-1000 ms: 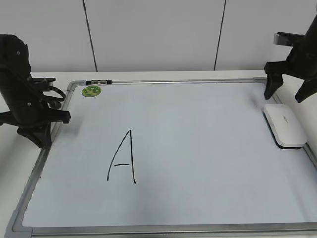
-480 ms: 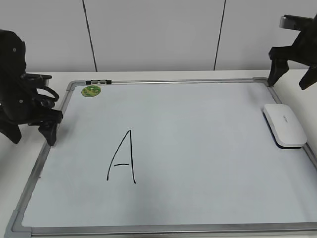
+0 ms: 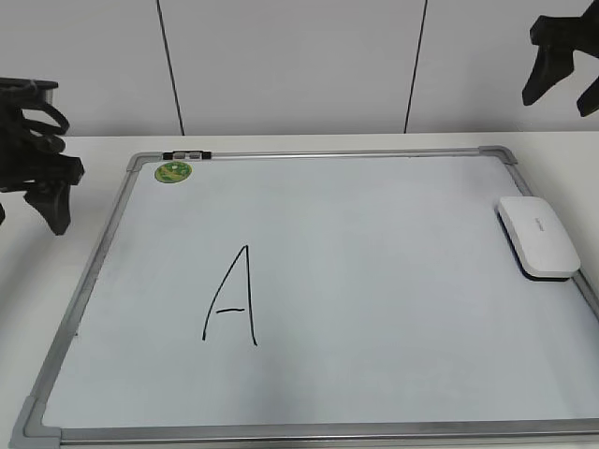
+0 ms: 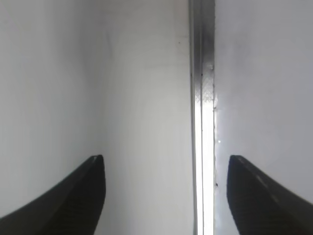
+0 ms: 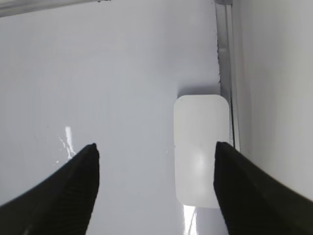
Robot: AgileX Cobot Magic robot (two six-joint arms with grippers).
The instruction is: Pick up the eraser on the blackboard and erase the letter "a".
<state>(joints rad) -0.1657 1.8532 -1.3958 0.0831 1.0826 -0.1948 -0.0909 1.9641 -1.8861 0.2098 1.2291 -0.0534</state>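
Note:
The white eraser [image 3: 538,237] lies flat on the blackboard [image 3: 374,281] beside its right frame; it also shows in the right wrist view [image 5: 201,147]. No small letter "a" shows on the board; only a tall capital "A" [image 3: 232,297] is drawn left of centre. My right gripper [image 3: 564,89] is open and empty, high above the board's far right corner, with the eraser below and between its fingers [image 5: 156,152]. My left gripper [image 3: 33,192] is open and empty, left of the board, over the table; its fingers are both left of the board's left frame [image 4: 202,98].
A round green sticker [image 3: 172,171] sits at the board's far left corner, and a small black clip [image 3: 185,154] is on the top frame. The board lies on a white table [image 3: 56,281] in front of a white panelled wall.
Both arms have lifted and pulled away. The left gripper moved left and up off the board's edge. The right gripper rose up from beside the eraser. The eraser has not moved.

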